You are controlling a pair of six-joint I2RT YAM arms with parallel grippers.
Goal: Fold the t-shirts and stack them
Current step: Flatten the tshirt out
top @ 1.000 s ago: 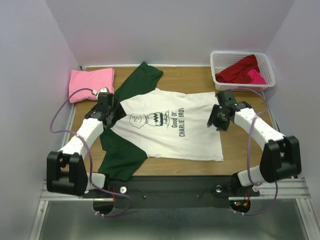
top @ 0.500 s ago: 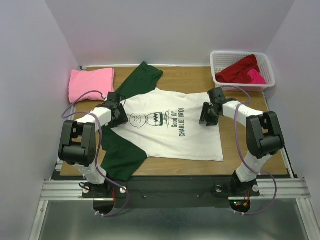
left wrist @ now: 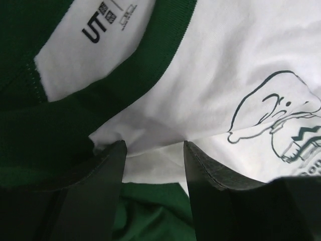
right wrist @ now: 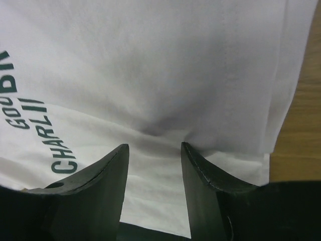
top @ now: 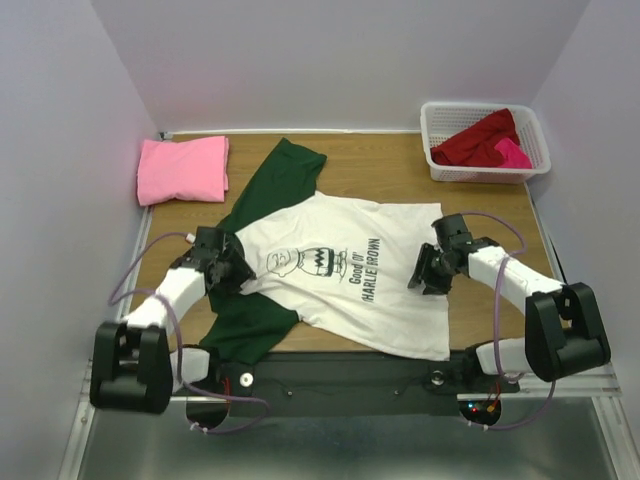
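The Charlie Brown tee (top: 340, 270) is lying flat, print up, mid-table. Its collar is at 9 o'clock, its hem at 3, and one corner reaches the 6 o'clock edge. The left gripper (top: 232, 272) is open over white cloth right by the green collar. The right gripper (top: 422, 272) has a pucker of hem-side cloth between its open fingers (right wrist: 108, 186). The pink tee (top: 183, 170) sits folded at 10 o'clock, well apart. The white basket (top: 480, 173) at 2 o'clock holds the dark red tee (top: 478, 140) and the magenta tee (top: 512, 153). It's all on a wooden table (top: 400, 170).
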